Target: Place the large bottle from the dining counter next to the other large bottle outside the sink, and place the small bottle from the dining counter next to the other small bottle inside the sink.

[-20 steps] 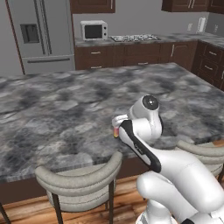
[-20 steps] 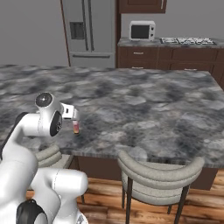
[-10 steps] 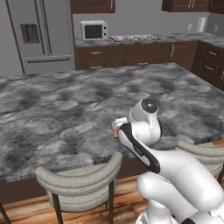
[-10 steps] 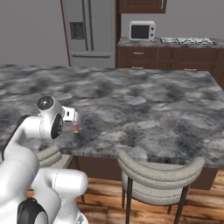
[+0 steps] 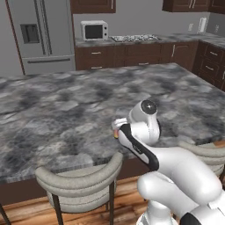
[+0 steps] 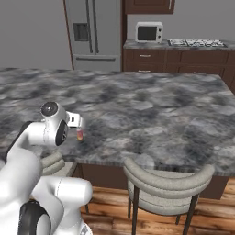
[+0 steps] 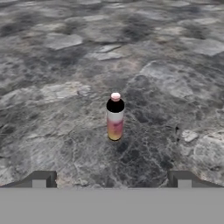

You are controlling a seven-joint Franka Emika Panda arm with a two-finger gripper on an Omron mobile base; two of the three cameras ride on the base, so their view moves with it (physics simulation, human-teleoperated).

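The small bottle [image 7: 115, 117] stands upright on the dining counter [image 7: 52, 65], with a black neck, a pale upper part and an orange-yellow lower part. In the hand view it is centred just ahead of my gripper [image 7: 111, 180], whose two fingertips [image 7: 43, 179] stand wide apart and open, with nothing between them. The same bottle [image 6: 80, 135] shows beside my hand near the counter's front edge, and peeks out at the wrist [image 5: 115, 132] in the left base view. The large bottle, the sink and the other bottles are out of view.
Grey curved-back stools [image 5: 81, 176] [image 6: 166, 178] stand at the counter's near edge [image 6: 151, 161], beside my base. A fridge [image 5: 39, 33], a microwave [image 5: 94, 30] and dark cabinets [image 5: 132, 55] line the far wall. The counter top stretches wide beyond the bottle.
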